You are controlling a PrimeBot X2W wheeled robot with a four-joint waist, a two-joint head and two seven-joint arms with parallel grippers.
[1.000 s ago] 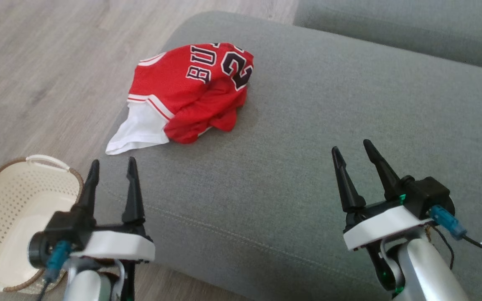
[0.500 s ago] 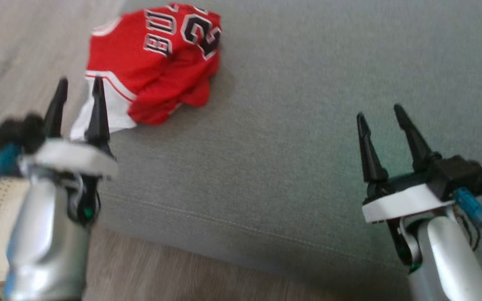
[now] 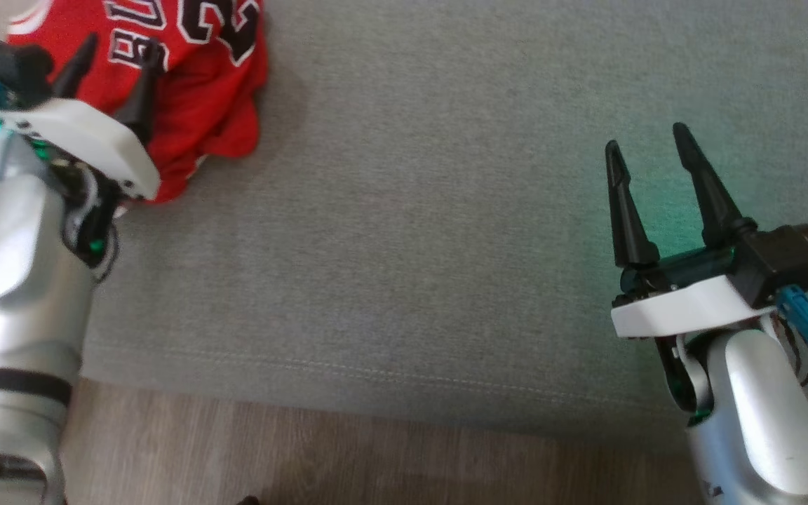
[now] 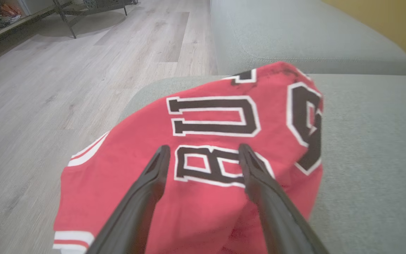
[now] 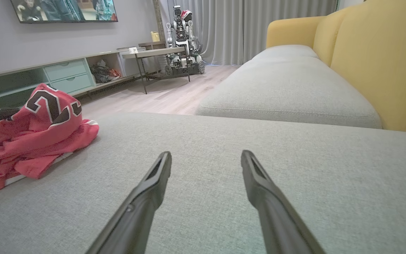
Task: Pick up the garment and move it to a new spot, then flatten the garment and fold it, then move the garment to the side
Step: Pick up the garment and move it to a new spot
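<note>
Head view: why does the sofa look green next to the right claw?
Head view: a green glow tints the grey sofa cushion around the right gripper, probably from small green lights on its wrist; the left gripper has one lit too. Left wrist view: the red jersey looks slightly blurred close up.

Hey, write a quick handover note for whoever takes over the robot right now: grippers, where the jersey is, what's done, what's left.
Left gripper: jaws open, poised over the crumpled red basketball jersey with black lettering; no grip, and I cannot tell whether it touches.
Right gripper: jaws open, empty, over the bare grey fabric sofa cushion, well apart from the jersey.
Jersey: bunched up near the cushion's left corner, by the wooden floor.
Done: nothing yet.
Left: grasp it, move it to a new spot, flatten, fold, set aside.
</note>
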